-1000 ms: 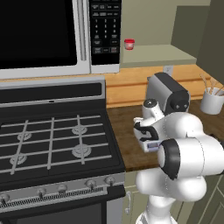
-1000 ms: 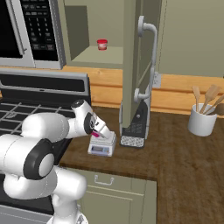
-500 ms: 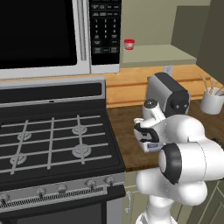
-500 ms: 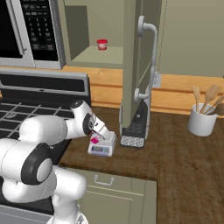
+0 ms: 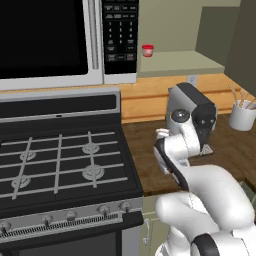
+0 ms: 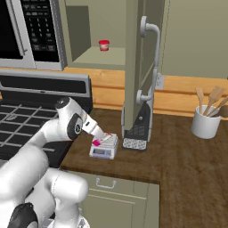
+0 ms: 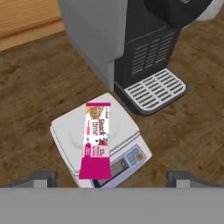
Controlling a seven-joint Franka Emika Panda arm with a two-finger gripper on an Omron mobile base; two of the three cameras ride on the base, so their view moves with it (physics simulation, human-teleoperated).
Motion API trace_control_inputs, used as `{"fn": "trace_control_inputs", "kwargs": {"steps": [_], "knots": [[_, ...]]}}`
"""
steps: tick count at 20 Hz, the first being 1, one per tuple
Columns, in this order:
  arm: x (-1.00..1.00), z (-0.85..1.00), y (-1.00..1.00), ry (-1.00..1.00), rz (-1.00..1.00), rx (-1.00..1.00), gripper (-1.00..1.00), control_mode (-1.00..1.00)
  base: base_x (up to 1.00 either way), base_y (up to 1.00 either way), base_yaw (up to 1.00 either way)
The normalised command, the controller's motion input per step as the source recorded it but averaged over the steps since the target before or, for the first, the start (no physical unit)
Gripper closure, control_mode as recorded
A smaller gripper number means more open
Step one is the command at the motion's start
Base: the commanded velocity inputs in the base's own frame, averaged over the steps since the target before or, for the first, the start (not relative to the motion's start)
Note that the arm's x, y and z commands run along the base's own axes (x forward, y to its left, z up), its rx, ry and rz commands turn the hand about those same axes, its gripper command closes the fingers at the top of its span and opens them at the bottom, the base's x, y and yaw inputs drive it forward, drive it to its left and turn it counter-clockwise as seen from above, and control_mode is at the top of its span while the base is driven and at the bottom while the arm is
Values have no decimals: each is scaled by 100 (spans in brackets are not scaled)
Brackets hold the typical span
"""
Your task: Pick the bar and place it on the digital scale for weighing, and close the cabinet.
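A: Where is the bar (image 7: 97, 139)?

B: Lying on the digital scale (image 7: 66, 131), long axis running toward the spread, empty gripper (image 7: 109, 178) just above it.

A: And the cabinet (image 6: 132, 67)?

B: Its door stands open, up and right of the gripper.

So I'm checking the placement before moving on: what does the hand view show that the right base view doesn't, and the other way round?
Hand view alone: the bar lying lengthwise on the digital scale, its end overhanging the display, with the open gripper straddling it. Right base view alone: the cabinet door standing open, the red-lidded jar on its shelf, the utensil holder. Both: bar, scale, coffee machine, wooden counter.
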Motion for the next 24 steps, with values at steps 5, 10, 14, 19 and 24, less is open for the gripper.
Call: {"fn": "trace_control_inputs", "kwargs": {"steps": [5, 10, 14, 19, 24], "knots": [[-74, 76, 0, -33, 2, 20, -100, -100, 0, 0, 0], [-57, 36, -1, -30, 4, 34, -100, -100, 0, 0, 0], [-18, 14, -11, -16, 5, 24, -100, -100, 0, 0, 0], [-28, 6, -2, -15, 5, 4, -100, -100, 0, 0, 0], [-6, -27, -4, -19, 6, 32, -100, -100, 0, 0, 0]]}}
